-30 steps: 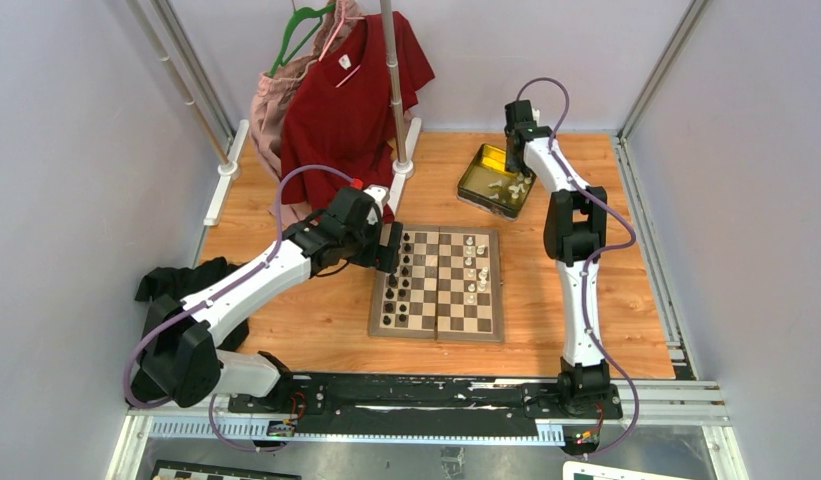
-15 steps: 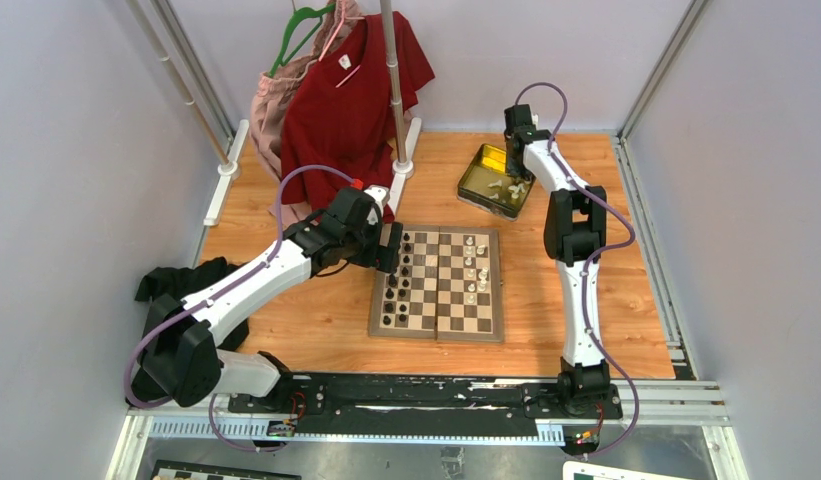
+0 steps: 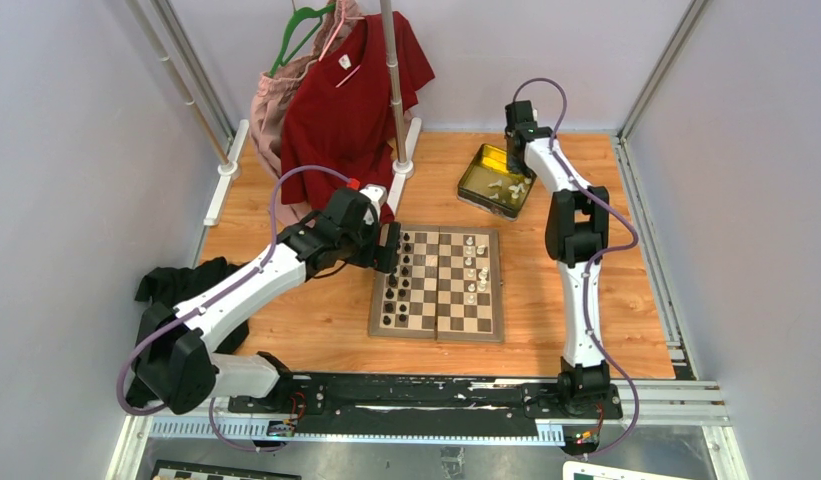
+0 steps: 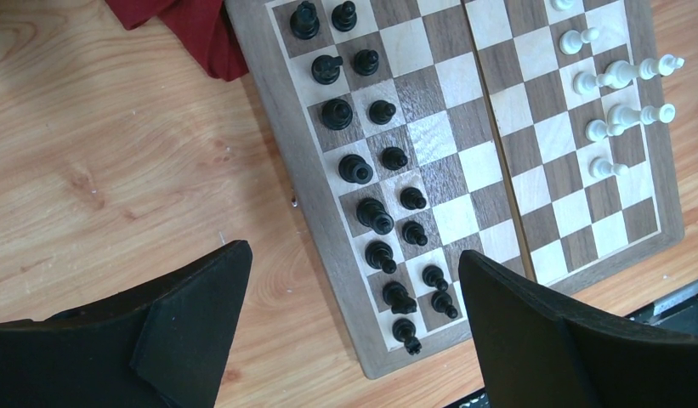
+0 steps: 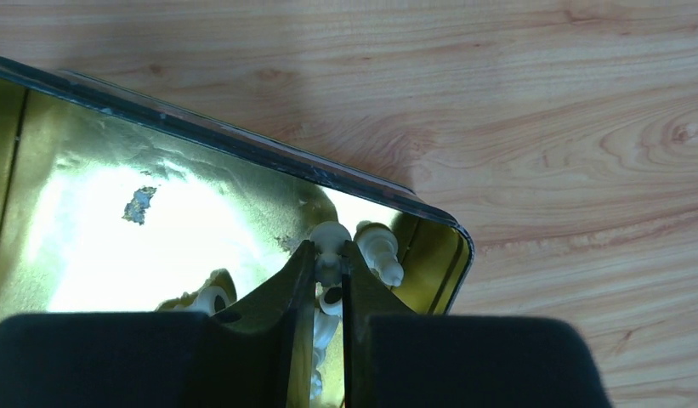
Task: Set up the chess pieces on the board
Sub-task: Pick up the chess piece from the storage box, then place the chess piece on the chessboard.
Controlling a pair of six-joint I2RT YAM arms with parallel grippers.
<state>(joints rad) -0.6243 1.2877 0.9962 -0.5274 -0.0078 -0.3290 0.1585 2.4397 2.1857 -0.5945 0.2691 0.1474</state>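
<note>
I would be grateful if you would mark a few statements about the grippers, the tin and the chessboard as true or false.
1. The right gripper is closed on a white piece inside the gold tin. True.
2. The left gripper holds a black piece. False: its jaws stand wide open and empty above the board.
3. The black pieces stand in two rows along one side of the board. True.
4. The white side is fully set. False: only some white pieces stand there, and many of its squares are bare.
5. The tin sits on the board. False: it rests on the table, apart from the board.
</note>
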